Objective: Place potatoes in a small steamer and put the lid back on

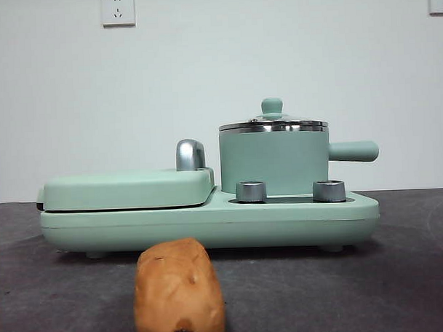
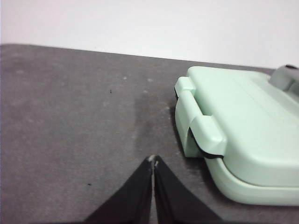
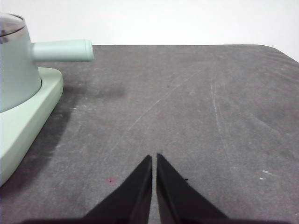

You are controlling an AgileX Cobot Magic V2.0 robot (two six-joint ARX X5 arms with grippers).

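An orange-brown potato lies on the dark table, close to the front camera and in front of the appliance. The small mint-green steamer stands on the right half of the cooker base, its side handle pointing right. The glass lid with its green knob rests on the steamer. The steamer's wall and handle also show in the right wrist view. My left gripper is shut and holds nothing, over bare table beside the base's left end. Off to the steamer's right, my right gripper is also shut and holds nothing.
The mint-green cooker base spans the middle of the table, with a flat griddle cover, a chrome handle and two steel knobs. Its left end fills the right part of the left wrist view. A white wall stands behind.
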